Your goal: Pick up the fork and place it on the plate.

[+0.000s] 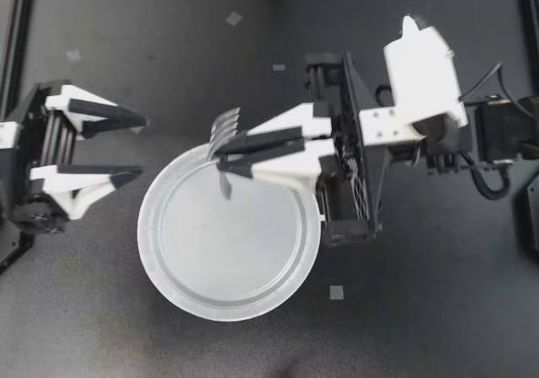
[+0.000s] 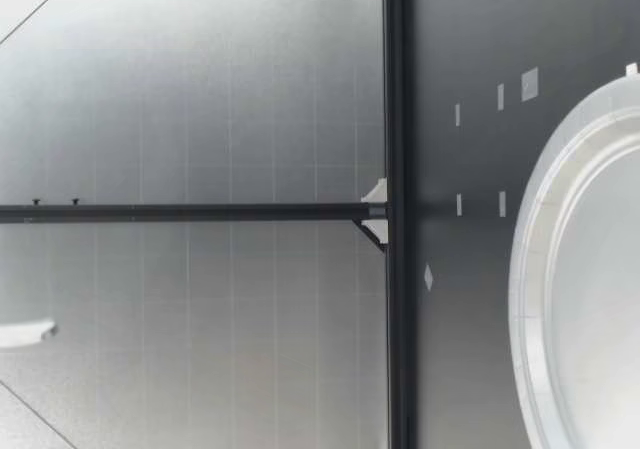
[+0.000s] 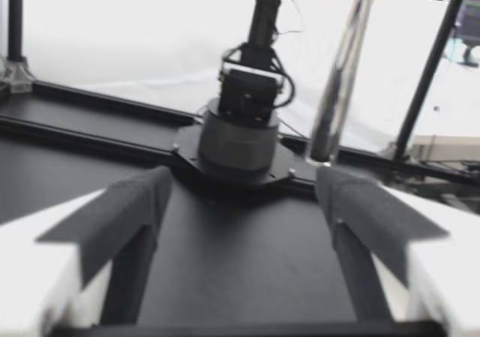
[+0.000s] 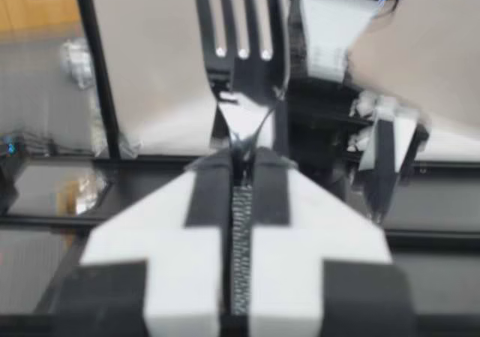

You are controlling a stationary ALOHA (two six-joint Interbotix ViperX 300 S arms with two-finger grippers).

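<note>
Right pincer [image 1: 221,155] clamped on silver metal fork [image 1: 226,125], held over rim of round white plate [image 1: 168,281] near middle of black table [image 1: 438,311]. Pick-up done; handover to left pincer remains. Left pincer [image 1: 139,149] spread, empty.

The dark table [image 1: 421,327] carries one round, pale plate [image 1: 227,313] near its middle. A few small squares of tape [image 1: 234,18] lie scattered on the table, apart from the plate.
</note>
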